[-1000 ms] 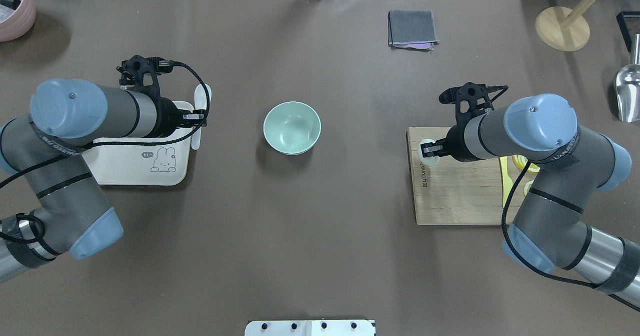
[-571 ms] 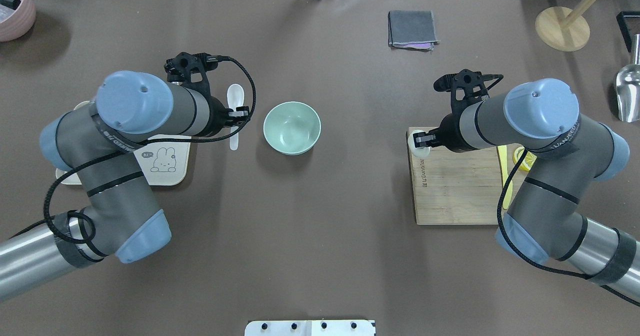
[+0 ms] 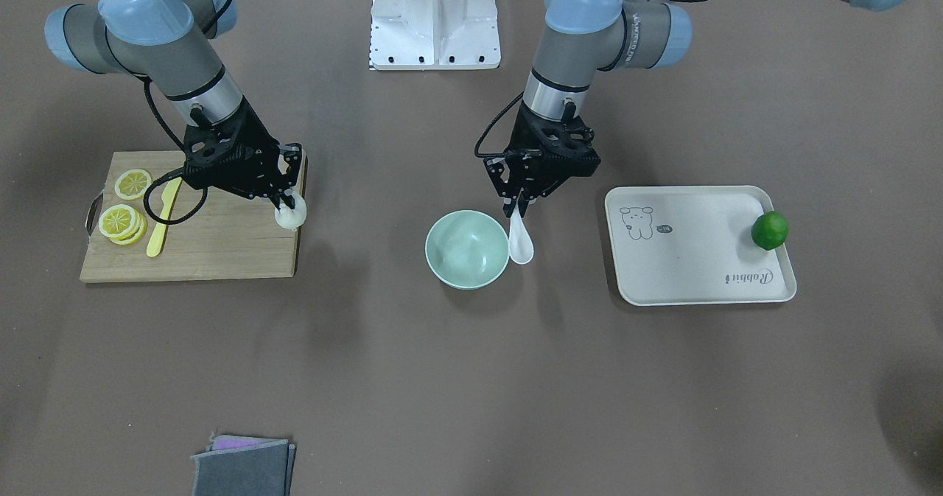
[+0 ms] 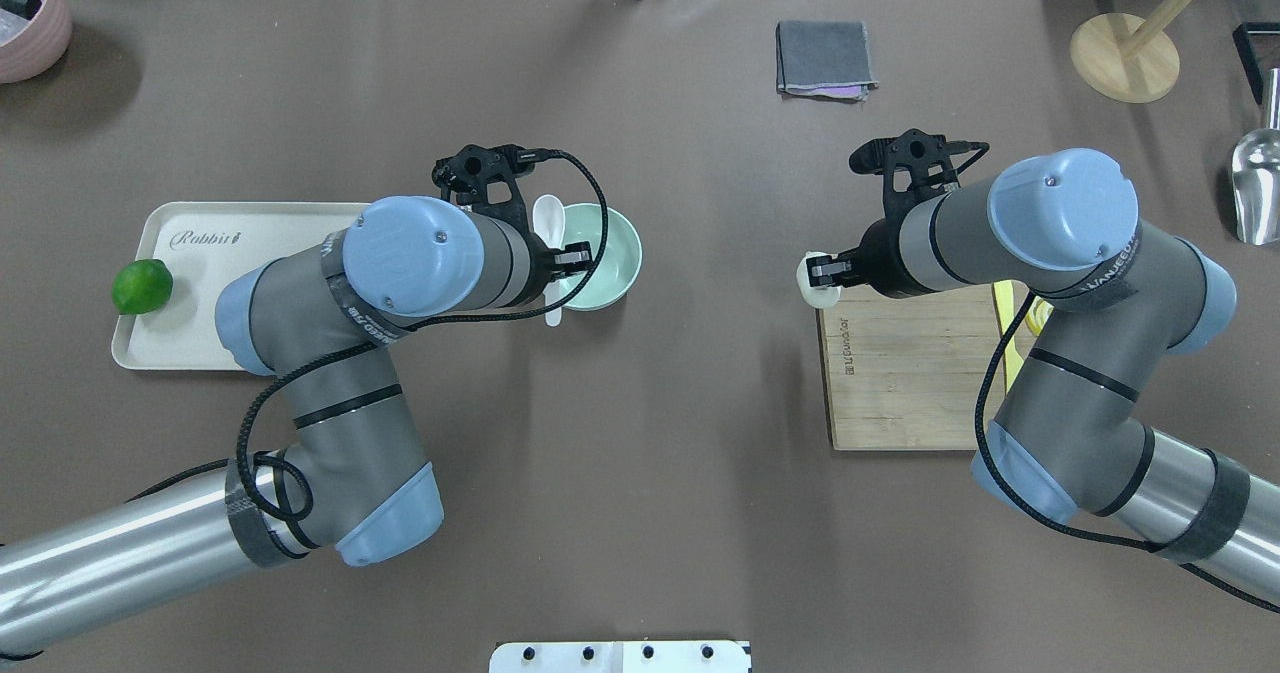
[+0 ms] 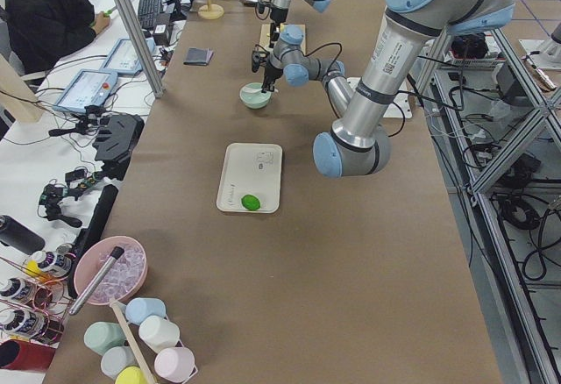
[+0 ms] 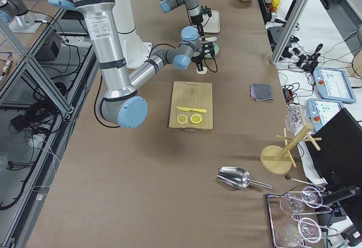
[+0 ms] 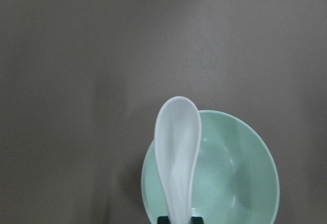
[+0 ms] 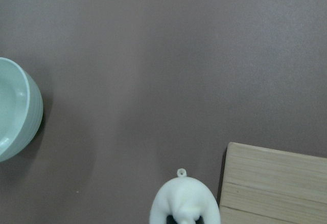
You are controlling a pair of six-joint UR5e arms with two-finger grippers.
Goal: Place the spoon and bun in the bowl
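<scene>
The right pincer [image 3: 286, 203] is closed on the bun [image 3: 292, 218], above the cutting board [image 3: 206, 249] corner, toward the counter's [image 3: 471, 378] right edge. The left pincer [image 3: 518, 203] is clamped on the spoon [image 3: 521, 242] handle. The scoop hangs over the bowl [image 3: 460, 256] rim, mid-counter.

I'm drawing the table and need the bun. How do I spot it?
Find the wooden board with lemon slices. At its edge facing the green bowl, the right arm's fingers pinch the small white bun. Unlike the long white spoon, it's round.
</scene>
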